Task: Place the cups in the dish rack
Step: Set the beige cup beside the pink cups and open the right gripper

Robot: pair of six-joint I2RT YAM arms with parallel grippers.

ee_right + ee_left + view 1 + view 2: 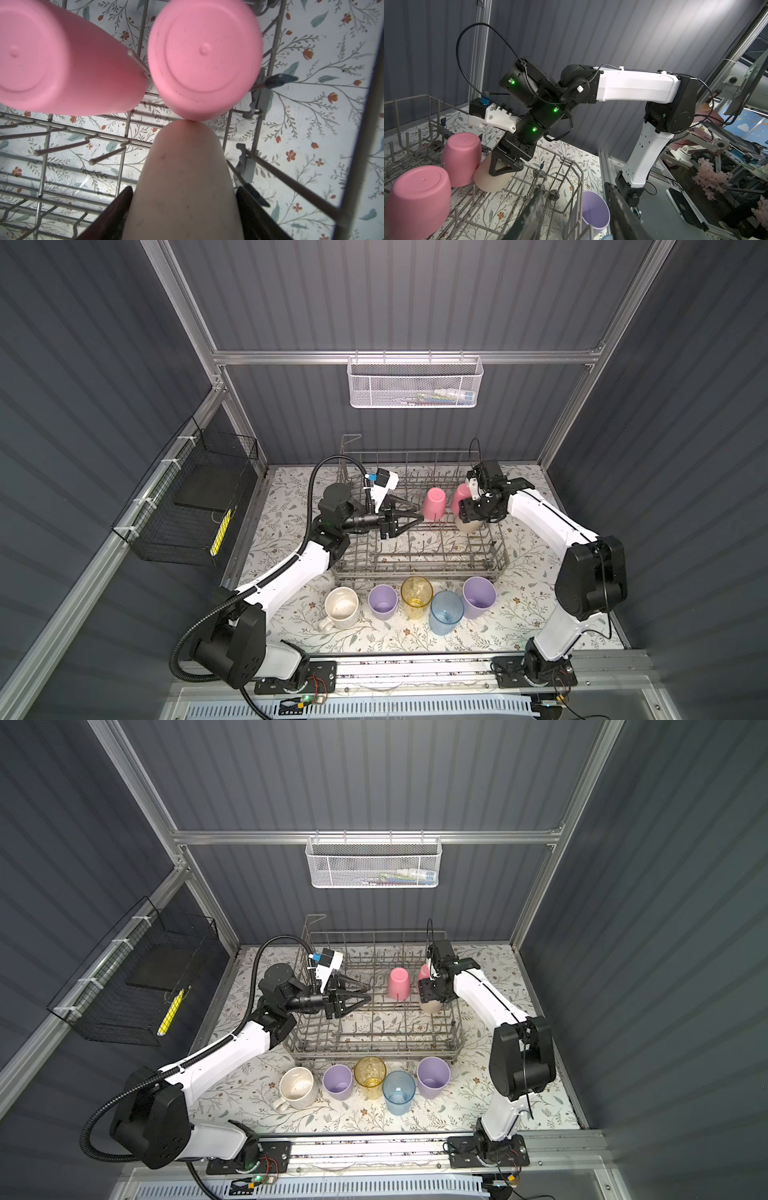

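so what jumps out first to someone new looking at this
Two pink cups standing upside down in the far half of the grey dish rack, with the right tool gripping a tilted beige cup right beside them. Then the row of five cups waiting upright on the floral mat in front of the rack.

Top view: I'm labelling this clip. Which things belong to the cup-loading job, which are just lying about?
Job: dish rack, two pink cups, beige cup, cream mug, two lilac cups, yellow tumbler, blue tumbler.
Lying about: white mesh basket, black wire basket.
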